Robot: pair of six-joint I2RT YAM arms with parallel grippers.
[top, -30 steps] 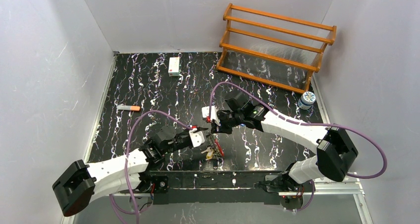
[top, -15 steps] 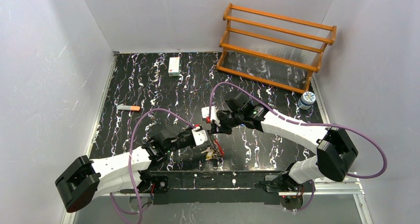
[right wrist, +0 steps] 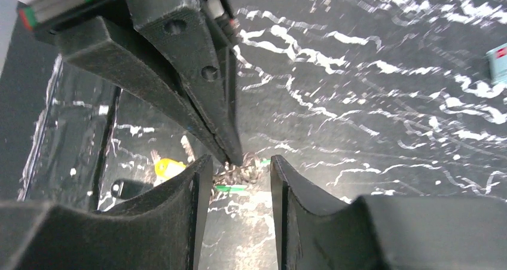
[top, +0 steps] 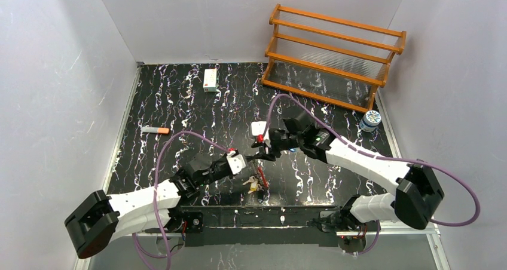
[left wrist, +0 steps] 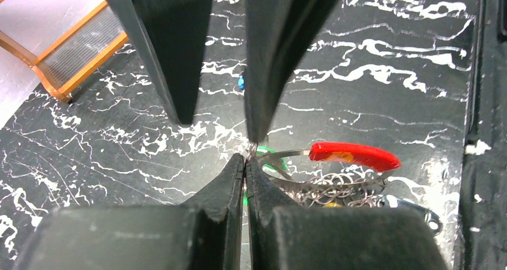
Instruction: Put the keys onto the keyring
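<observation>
The keyring (top: 257, 180) hangs low near the table's front edge; its thin metal loop with the red segment (left wrist: 353, 155) and a cluster of small rings (left wrist: 335, 192) shows in the left wrist view. My left gripper (left wrist: 246, 159) is shut on the end of the loop (top: 244, 163). A green tag (left wrist: 267, 151) shows just behind the pinch, and a green key (right wrist: 230, 188) lies under the tips in the right wrist view. My right gripper (right wrist: 239, 162) is open, straddling the left fingertips (right wrist: 230, 147) from the far side (top: 257, 155). I cannot pick out the blue key.
An orange wooden rack (top: 335, 55) stands at the back right, a bottle (top: 370, 120) beside it. A small white box (top: 210, 79) sits at the back, an orange-tipped marker (top: 155, 129) at the left. A yellow tag (right wrist: 167, 167) and black fob (right wrist: 128, 188) lie by the keyring.
My right arm has risen a little, its gripper staying near the left fingertips. My left gripper has now closed on the loop in about the same place.
</observation>
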